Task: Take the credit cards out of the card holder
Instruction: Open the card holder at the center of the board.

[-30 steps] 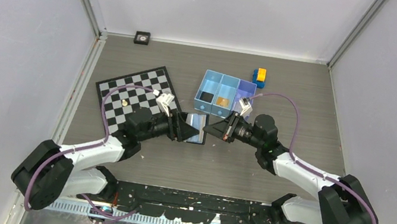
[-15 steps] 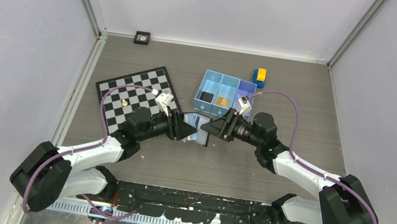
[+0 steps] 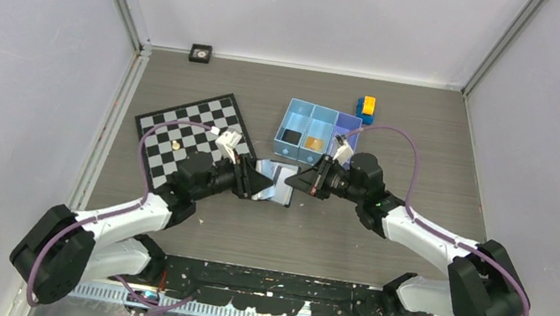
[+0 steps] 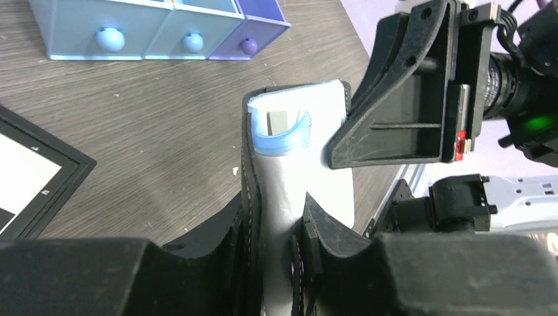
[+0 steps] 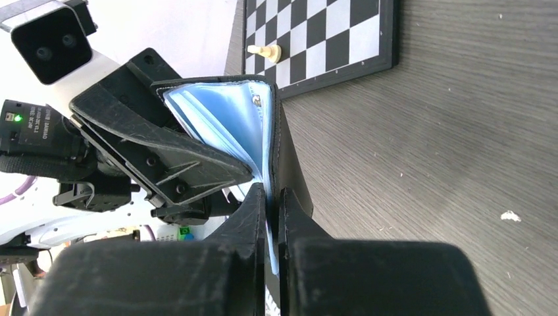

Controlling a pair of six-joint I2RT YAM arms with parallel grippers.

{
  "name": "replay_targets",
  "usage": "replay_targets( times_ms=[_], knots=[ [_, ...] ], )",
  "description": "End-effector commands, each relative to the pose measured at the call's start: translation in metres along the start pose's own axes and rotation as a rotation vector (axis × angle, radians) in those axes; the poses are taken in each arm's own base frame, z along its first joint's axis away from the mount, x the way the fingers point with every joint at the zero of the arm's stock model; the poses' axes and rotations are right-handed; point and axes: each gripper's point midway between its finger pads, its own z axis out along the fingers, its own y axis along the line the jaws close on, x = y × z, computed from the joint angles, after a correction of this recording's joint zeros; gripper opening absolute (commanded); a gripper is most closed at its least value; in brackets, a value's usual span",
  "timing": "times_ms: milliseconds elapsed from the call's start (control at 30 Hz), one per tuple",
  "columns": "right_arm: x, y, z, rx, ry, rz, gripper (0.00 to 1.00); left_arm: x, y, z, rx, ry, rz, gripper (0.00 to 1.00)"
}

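From above, the small black folding card holder (image 3: pixel 273 181) is held between the two arms, just in front of the light-blue three-compartment plastic tray (image 3: pixel 305 120). The left gripper (image 3: pixel 246 180) is clamped on its left side and the right gripper (image 3: pixel 300 183) is pinched on its right. This view fixes where the holder is but hides its pockets and any card. The left wrist view shows what the others lack: the fingers (image 4: pixel 227 230) are closed across the stitched black edge and a pale silvery inner face. At the far end, a clear blue pocket with a thumb notch (image 4: pixel 284 138) exposes the end of a thin silvery-grey card (image 4: pixel 281 121). The right wrist view shows its own fingers (image 5: pixel 253 217) almost together on one thin leaf of the holder. The holder is fanned open like a book, its soft blue plastic sleeves (image 5: pixel 220 122) spread, with no card visible there. The holder looks light and floppy at its fold, so it probably needs bracing near the spine. The card is likely stiff, smooth and slippery. The best hold is probably its bared end at the notch, pinched flat and drawn straight along the pocket.
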Motion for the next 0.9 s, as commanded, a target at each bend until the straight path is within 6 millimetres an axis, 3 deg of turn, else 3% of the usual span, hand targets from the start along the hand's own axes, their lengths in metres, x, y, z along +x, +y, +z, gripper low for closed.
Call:
replay_targets(
  times_ms=[0,33,67,167,233,300,600,800,867],
  knots=[
    [-0.013,0.009,-0.001,0.021,-0.041,-0.03,0.0,-0.025,-0.003,-0.003,-0.046,-0.083,0.032,0.23],
    [-0.014,0.008,-0.002,0.033,-0.047,-0.032,0.01,-0.025,0.007,-0.005,-0.101,-0.085,0.03,0.27],
    [-0.015,0.007,-0.003,0.043,-0.051,-0.035,0.01,-0.026,0.018,-0.008,-0.167,-0.091,0.026,0.37],
    [-0.017,0.003,-0.004,0.074,-0.064,-0.04,0.01,-0.033,0.045,-0.022,-0.342,-0.129,0.019,0.74],
    [-0.018,0.001,-0.005,0.086,-0.068,-0.043,0.0,-0.036,0.049,-0.029,-0.37,-0.155,0.017,0.9],
    [-0.017,0.0,-0.005,0.089,-0.067,-0.046,0.0,-0.039,0.047,-0.033,-0.36,-0.18,0.018,0.99],
    [-0.015,0.002,-0.004,0.081,-0.048,-0.05,0.0,-0.024,0.014,-0.009,-0.143,-0.063,0.061,1.0],
    [-0.013,0.003,-0.001,0.066,-0.028,-0.046,0.01,-0.013,0.028,-0.001,-0.205,0.006,0.042,1.0],
    [-0.013,0.005,-0.002,0.063,-0.031,-0.047,0.01,-0.012,0.032,0.0,-0.227,0.015,0.037,0.94]
  ],
)
